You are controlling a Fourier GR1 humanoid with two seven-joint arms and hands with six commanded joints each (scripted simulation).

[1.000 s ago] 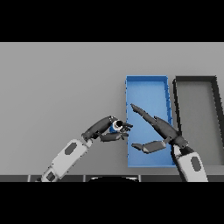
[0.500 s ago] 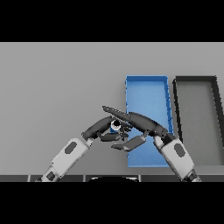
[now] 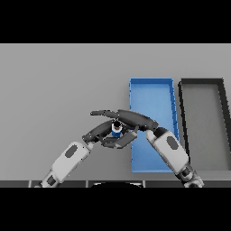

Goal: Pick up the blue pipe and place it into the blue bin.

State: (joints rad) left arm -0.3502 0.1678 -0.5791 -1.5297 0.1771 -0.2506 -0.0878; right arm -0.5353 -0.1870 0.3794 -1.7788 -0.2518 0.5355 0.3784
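Note:
The blue pipe (image 3: 117, 131), short with a dark top end, sits just left of the blue bin (image 3: 152, 97), close above the table. My left hand (image 3: 96, 132) reaches in from the lower left and has its fingers curled round the pipe. My right hand (image 3: 136, 120) lies across the bin's left wall. Its straight fingers stretch leftward past the far side of the pipe and its thumb sits below the pipe. Most of the pipe is hidden between the two hands.
A black bin (image 3: 201, 82) stands right beside the blue bin, on its right. My right forearm (image 3: 169, 151) crosses the blue bin's near half. Grey table (image 3: 58, 85) spreads to the left and far side.
My right hand swung left from above the blue bin until its fingers and thumb are on either side of the pipe. The left hand with the pipe stayed nearly in place.

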